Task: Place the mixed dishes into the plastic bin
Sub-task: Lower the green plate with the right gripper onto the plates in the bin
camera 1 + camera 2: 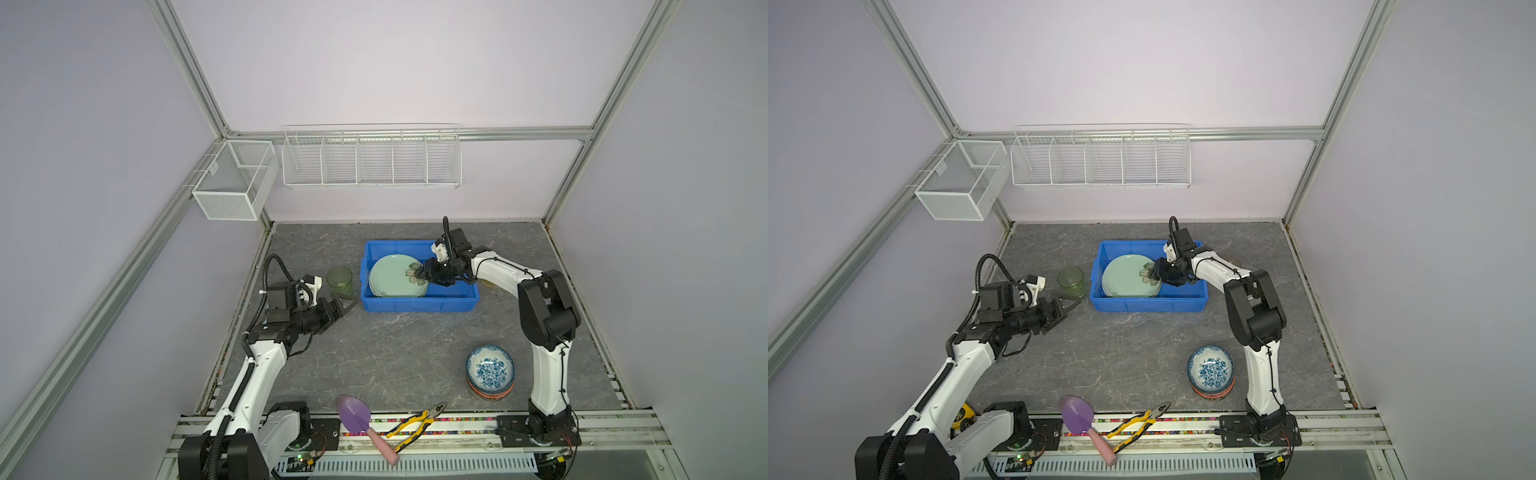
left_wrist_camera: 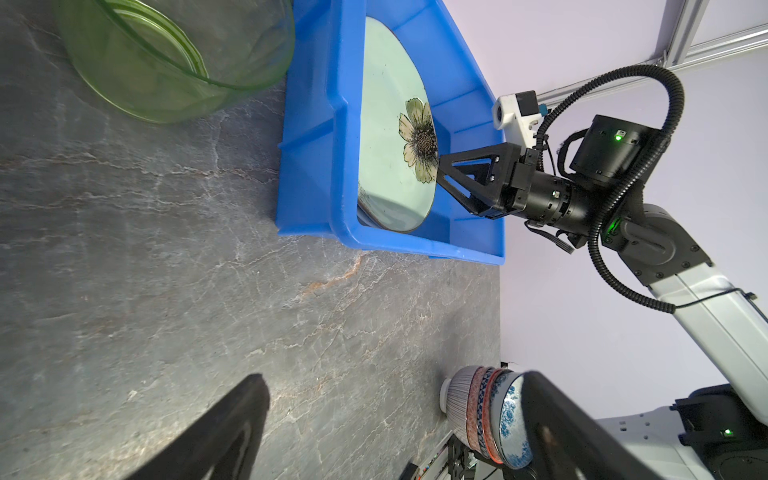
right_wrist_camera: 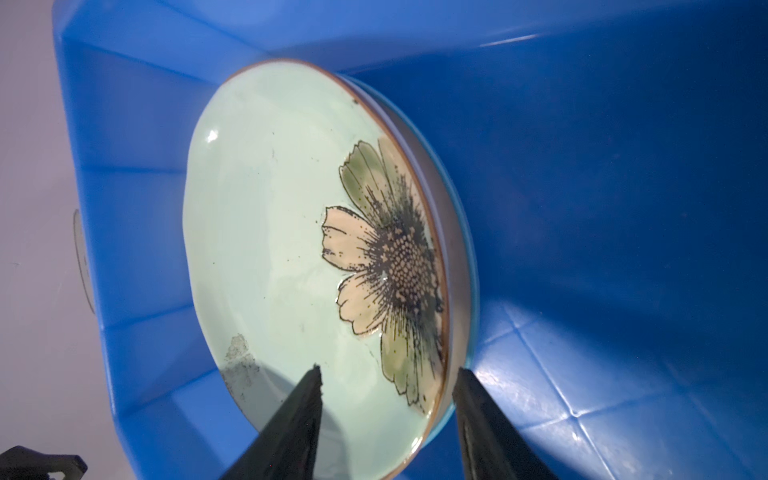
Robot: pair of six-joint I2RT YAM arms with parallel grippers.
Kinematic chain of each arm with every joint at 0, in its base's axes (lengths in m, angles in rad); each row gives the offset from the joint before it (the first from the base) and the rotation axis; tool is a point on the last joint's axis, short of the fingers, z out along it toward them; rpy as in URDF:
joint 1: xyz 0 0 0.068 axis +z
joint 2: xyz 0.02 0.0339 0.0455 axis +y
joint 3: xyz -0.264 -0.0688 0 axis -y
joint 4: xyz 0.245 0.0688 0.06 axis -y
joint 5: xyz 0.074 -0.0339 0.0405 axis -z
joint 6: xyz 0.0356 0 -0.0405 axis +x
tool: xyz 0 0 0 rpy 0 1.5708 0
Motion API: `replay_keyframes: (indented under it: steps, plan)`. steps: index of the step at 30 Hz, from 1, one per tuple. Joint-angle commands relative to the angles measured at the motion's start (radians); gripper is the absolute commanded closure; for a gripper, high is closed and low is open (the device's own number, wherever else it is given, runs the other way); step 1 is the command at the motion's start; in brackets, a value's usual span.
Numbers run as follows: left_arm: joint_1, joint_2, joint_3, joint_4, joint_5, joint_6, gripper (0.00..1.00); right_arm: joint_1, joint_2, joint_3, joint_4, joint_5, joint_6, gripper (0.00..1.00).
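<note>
The blue plastic bin (image 1: 415,305) (image 1: 1148,303) stands at the back middle of the table. A pale green flower plate (image 1: 390,276) (image 3: 270,228) lies in it on top of other plates. My right gripper (image 1: 424,272) (image 3: 386,374) reaches into the bin, open. One finger is over the plate's face and one is past its rim. My left gripper (image 1: 347,301) (image 2: 392,376) is open and holds nothing, just in front of a green tumbler (image 1: 340,281) (image 2: 174,54) that stands left of the bin. A stack of bowls (image 1: 490,372) (image 2: 486,411), blue floral on top, sits front right.
A purple trowel (image 1: 353,415) and yellow-handled pliers (image 1: 415,424) lie on the front rail. White wire baskets (image 1: 372,160) (image 1: 232,183) hang on the back wall and the left frame. The right arm's elbow (image 1: 548,307) stands to the right of the bin and the bowls.
</note>
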Motion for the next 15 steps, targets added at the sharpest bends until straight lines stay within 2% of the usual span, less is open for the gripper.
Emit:
replay_keyframes:
  steps: [1, 15]
  plan:
    - [0.005, 0.006, -0.012, 0.006, 0.010, 0.002, 0.05, 0.013, -0.018, 0.021, -0.021, -0.002, -0.019, 0.46]
    - [0.006, 0.005, -0.012, -0.013, -0.002, 0.006, 0.06, 0.018, -0.081, 0.008, -0.035, 0.005, -0.041, 0.45]
